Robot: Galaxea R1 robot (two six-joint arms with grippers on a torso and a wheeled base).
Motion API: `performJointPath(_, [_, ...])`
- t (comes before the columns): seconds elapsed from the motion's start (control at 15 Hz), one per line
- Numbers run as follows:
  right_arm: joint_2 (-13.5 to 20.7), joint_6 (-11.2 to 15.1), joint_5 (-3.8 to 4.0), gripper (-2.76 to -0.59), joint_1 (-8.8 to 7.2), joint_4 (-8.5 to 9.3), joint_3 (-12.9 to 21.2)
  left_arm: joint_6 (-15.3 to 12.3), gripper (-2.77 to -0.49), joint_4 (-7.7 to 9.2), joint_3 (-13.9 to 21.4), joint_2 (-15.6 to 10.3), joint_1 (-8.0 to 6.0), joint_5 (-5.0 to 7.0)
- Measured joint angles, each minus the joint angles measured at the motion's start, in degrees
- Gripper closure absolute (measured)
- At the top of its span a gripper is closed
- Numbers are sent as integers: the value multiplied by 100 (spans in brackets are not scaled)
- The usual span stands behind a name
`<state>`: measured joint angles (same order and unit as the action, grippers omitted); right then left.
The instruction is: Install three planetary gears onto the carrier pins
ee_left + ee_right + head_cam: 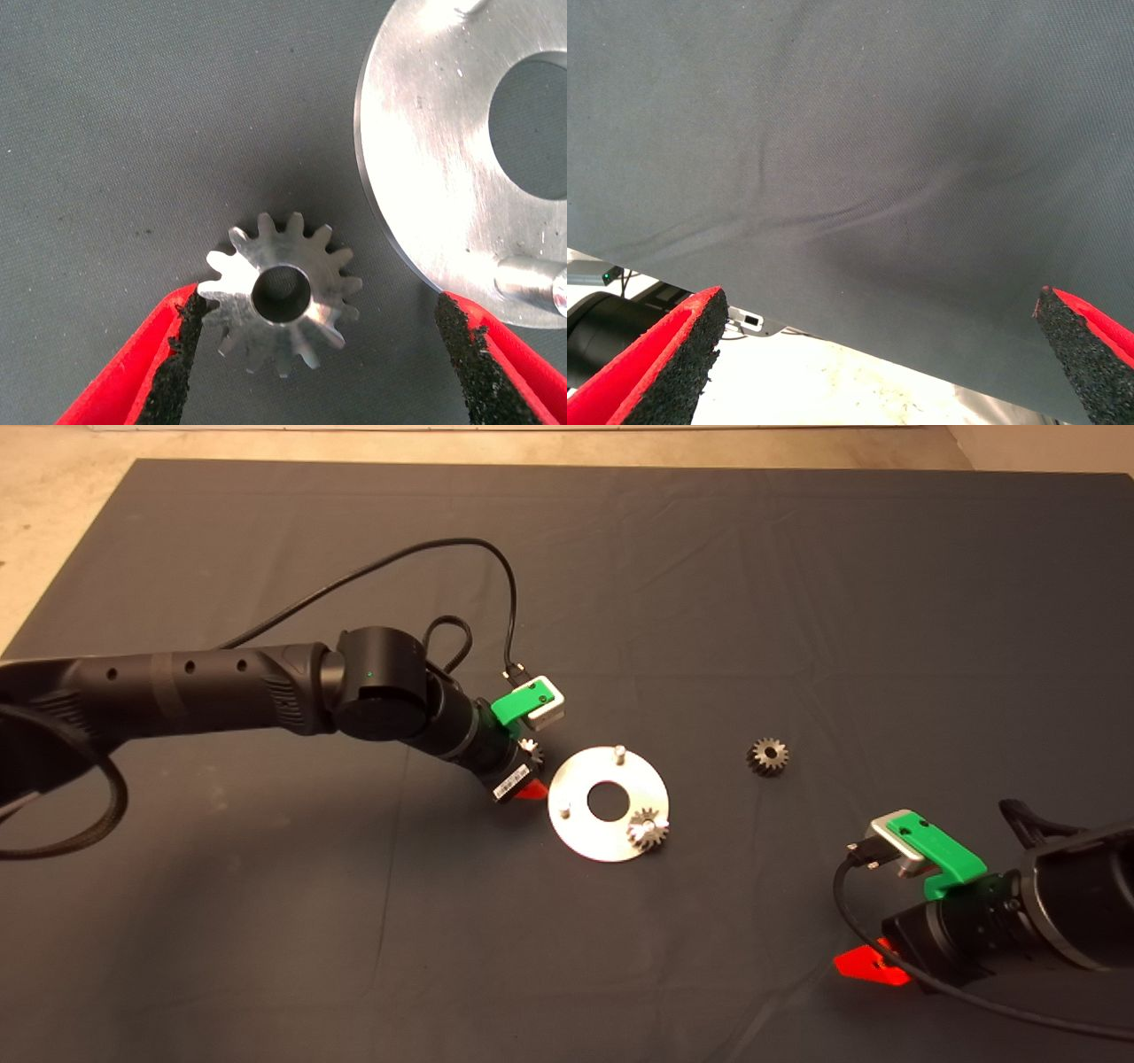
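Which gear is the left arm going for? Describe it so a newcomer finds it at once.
Start at the silver disc in the middle of the mat. The gear lies flat on the mat just off the disc's rim, on the left arm's side, between the open jaws of the left gripper. Unlike the gear on a pin and the loose gear on the other side, it sits under that gripper.

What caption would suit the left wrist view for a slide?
Open left gripper around a loose gear lying on the mat beside the silver disc.
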<state>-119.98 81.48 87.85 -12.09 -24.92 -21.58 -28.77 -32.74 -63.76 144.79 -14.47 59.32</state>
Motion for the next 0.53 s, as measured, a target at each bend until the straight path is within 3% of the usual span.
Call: performJointPath(0.53, [30, 0, 0, -260, 0, 0, 0, 59, -141, -2, -77, 0, 0, -45])
